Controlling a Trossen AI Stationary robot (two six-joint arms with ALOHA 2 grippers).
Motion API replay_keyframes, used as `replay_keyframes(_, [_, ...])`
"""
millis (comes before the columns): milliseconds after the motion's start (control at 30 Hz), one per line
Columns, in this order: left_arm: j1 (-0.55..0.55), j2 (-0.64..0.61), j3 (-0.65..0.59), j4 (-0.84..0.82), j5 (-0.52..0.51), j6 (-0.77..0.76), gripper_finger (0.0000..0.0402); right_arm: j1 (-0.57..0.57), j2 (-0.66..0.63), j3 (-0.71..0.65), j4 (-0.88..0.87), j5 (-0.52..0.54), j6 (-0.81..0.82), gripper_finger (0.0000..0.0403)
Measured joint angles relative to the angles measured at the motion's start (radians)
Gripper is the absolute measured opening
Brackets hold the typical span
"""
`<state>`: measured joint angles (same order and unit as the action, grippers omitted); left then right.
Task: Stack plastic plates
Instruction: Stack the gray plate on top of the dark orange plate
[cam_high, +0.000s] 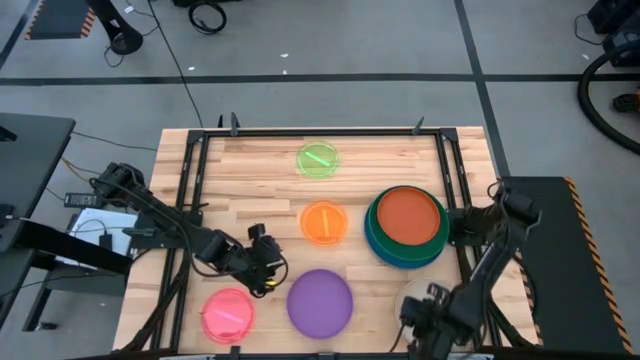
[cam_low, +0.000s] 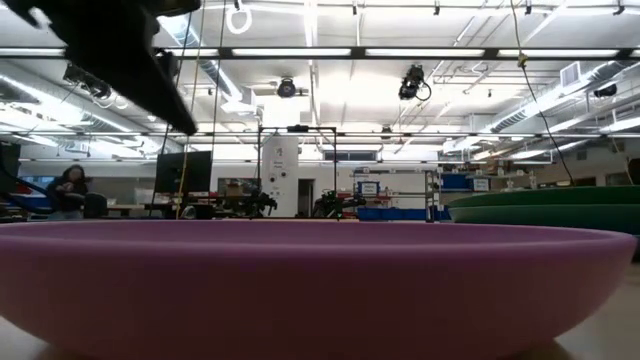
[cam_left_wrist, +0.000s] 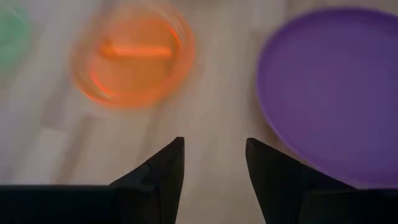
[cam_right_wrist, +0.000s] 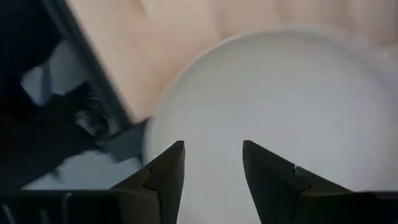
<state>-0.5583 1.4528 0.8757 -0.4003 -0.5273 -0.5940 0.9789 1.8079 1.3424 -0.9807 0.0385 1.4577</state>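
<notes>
A stack of large plates (cam_high: 405, 228) stands at the table's right, with red-orange on top and blue and dark green rims below it. A purple plate (cam_high: 320, 302) lies at the near edge, and its rim fills the low view (cam_low: 300, 290). Small plates lie singly: pink (cam_high: 228, 315), orange (cam_high: 324, 222) and lime green (cam_high: 318, 159). My left gripper (cam_high: 268, 265) is open above bare wood between the pink and purple plates (cam_left_wrist: 214, 165). My right gripper (cam_high: 418, 318) hovers open over the beige plate (cam_right_wrist: 280, 99) at the near right. The blue plate shows under the green one.
Black frame rails (cam_high: 190, 200) run along the table's left and right sides, and one rail (cam_right_wrist: 93, 99) passes close to the beige plate. Bare wood (cam_high: 250, 180) lies open at the far left. In the low view a person (cam_low: 68, 190) sits far off in the room.
</notes>
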Motion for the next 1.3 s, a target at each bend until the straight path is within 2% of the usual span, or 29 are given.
replay_keyframes(100, [-0.001,0.000,0.000,-0.025,0.066,-0.051,0.0176,0.013,0.061,0.084,-0.005,-0.009,0.094,0.0165])
replay_keyframes(367, [-0.003,0.000,0.000,-0.034,0.089,-0.076,0.0176,0.007,0.226,0.258,-0.034,-0.005,0.217,0.0164])
replay_keyframes(500, [-0.031,0.000,0.000,-0.047,0.168,-0.076,0.0176,-0.008,0.285,0.277,-0.079,-0.049,0.282,0.0164])
replay_keyframes(733, [-0.120,0.000,0.000,-0.058,0.163,-0.115,0.0176,-0.039,0.317,0.274,-0.127,-0.043,0.348,0.0164])
replay_keyframes(833, [-0.163,0.000,0.000,-0.058,0.123,-0.152,0.0176,-0.058,0.335,0.273,-0.128,-0.043,0.347,0.0155])
replay_keyframes(1033, [-0.238,0.000,0.000,-0.057,0.037,-0.181,0.0176,-0.082,0.351,0.273,-0.107,-0.039,0.301,0.0113])
replay_keyframes(1233, [-0.265,0.000,0.000,-0.059,0.000,-0.181,0.0176,-0.085,0.350,0.267,-0.108,-0.059,0.354,0.0022])
replay_keyframes(1300, [-0.265,0.000,0.000,-0.059,0.000,-0.180,0.0176,-0.085,0.347,0.268,-0.113,-0.061,0.356,0.0013])
